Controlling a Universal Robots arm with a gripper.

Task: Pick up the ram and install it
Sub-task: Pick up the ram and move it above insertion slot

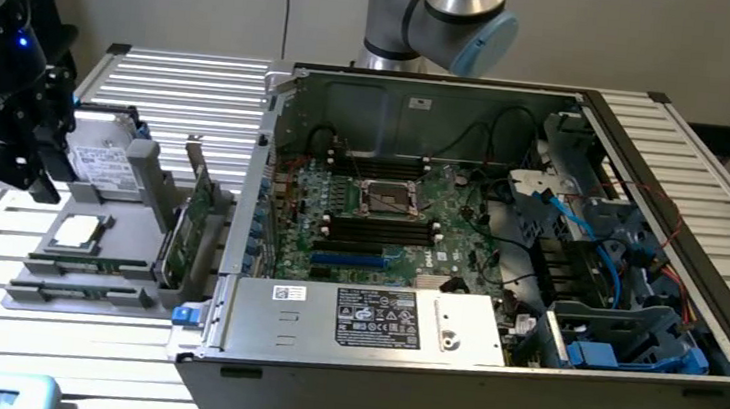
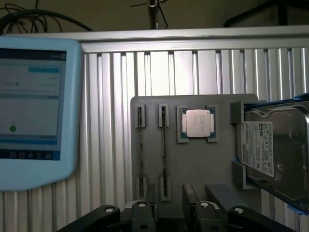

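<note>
Slatted aluminium forms the table [image 1: 188, 87], which carries a gray tray [image 2: 193, 164] and, on the exterior view's right of it, an open case [image 1: 453, 404].

The tray holds the ram [image 2: 163, 150], standing on edge in a narrow slot, with a second stick [image 2: 140, 150] in the slot just beside it. Next to the ram a CPU [image 2: 198, 123] lies flat in its square recess. Beyond that a drive [image 2: 270, 150] leans tilted between gray posts. A green card [image 1: 196, 213] stands upright at the tray's edge nearest the case.

Inside the case lies the motherboard [image 1: 392, 207], with long black slots above and below its socket. A silver power supply [image 1: 368, 315] sits along the near wall, and blue cables [image 1: 578, 225] loop across the bays on the exterior view's right.

The claw [image 2: 169, 200] hangs over the tray's end, in line with the ram but apart from it. Its fingers [image 2: 189, 195] stand apart with nothing between them. A blue pendant [image 2: 34, 111] rests on the table beside the tray.
</note>
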